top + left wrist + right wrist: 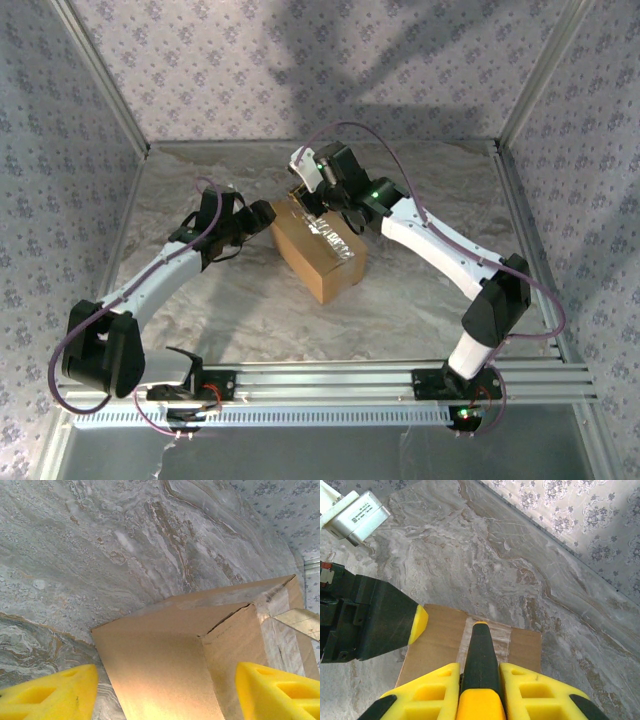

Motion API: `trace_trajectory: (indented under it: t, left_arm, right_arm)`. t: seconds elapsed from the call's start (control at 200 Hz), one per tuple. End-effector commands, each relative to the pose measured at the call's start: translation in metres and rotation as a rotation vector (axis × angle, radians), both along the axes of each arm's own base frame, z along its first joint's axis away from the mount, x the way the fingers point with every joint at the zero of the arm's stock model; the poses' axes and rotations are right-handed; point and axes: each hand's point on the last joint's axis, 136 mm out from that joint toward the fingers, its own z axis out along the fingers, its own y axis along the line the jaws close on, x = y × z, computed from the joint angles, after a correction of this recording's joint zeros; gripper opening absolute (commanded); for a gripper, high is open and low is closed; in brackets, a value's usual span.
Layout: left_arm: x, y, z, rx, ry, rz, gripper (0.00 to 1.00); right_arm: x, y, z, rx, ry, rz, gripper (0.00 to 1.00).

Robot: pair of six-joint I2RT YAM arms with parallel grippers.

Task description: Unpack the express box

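Observation:
The express box point(318, 255), brown cardboard with shiny tape point(335, 240) along its top seam, lies taped side up on the marble table. My left gripper point(268, 215) is open at the box's left end. In the left wrist view its yellow fingers point(55, 692) straddle the box point(165, 665) without touching it. My right gripper point(322, 205) hovers over the far end, shut on a black tool point(481, 652) with a yellow tip. The tip rests on the taped seam point(507, 637) of the box point(435, 645). The left gripper's fingertip point(420, 625) sits at the box's left edge.
Patterned walls point(300, 60) and aluminium posts point(100, 75) close in the table on three sides. A metal rail point(330, 385) runs along the near edge. Bare marble table point(420, 190) lies all round the box.

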Motion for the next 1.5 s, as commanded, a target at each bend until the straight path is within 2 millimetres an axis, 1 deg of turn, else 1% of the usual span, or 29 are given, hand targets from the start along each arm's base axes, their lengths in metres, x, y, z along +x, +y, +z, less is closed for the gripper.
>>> trace_trajectory:
  t: [0.0, 0.185, 0.425, 0.715, 0.925, 1.094, 1.494]
  left_arm:
    - [0.003, 0.003, 0.003, -0.008, -0.013, 0.017, 0.73]
    - [0.003, 0.003, -0.001, -0.009, -0.006, 0.020, 0.73]
    - [0.003, 0.005, -0.012, 0.003, 0.016, 0.027, 0.72]
    - [0.001, -0.001, -0.024, 0.005, 0.040, 0.016, 0.72]
    - [0.001, -0.004, -0.026, 0.002, 0.044, 0.009, 0.71]
    - [-0.001, -0.006, -0.025, -0.005, 0.046, 0.007, 0.71]
    - [-0.011, -0.014, -0.028, -0.010, 0.063, -0.012, 0.71]
  right_arm:
    - [0.002, 0.004, 0.006, 0.012, -0.002, -0.008, 0.00]
    - [0.000, 0.005, 0.005, 0.008, 0.002, -0.004, 0.00]
    - [-0.002, 0.008, 0.004, 0.007, 0.005, 0.004, 0.00]
    - [-0.003, 0.010, 0.001, 0.000, 0.008, 0.006, 0.00]
    - [-0.002, 0.011, -0.003, -0.006, 0.013, 0.002, 0.00]
    - [0.000, 0.007, -0.009, -0.025, 0.019, -0.023, 0.00]
    - [0.002, 0.001, -0.020, -0.039, 0.041, -0.046, 0.00]
